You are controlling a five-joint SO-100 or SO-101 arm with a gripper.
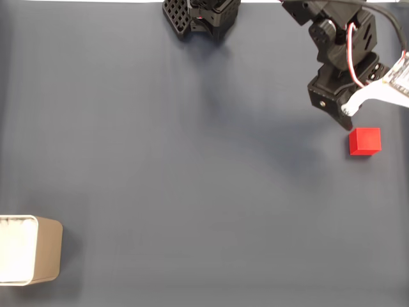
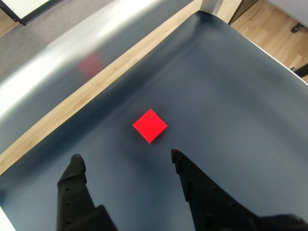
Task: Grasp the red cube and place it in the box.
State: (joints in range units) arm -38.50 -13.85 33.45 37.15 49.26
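The red cube [image 1: 365,141] rests on the dark mat at the right side of the fixed view. In the wrist view the red cube [image 2: 150,125] lies a little ahead of my two black fingers, roughly centred on the gap between them. My gripper [image 2: 126,158] is open with nothing between its fingers, hanging above the mat. In the fixed view the gripper [image 1: 345,118] hovers just up and left of the cube. The box [image 1: 32,250], tan with a white inside, stands at the lower left edge, far from the cube.
The black arm comes in from the top right of the fixed view. The dark mat [image 1: 192,166] covers the table. In the wrist view a wooden table edge [image 2: 72,103] and a grey metallic strip [image 2: 57,62] run beyond the mat.
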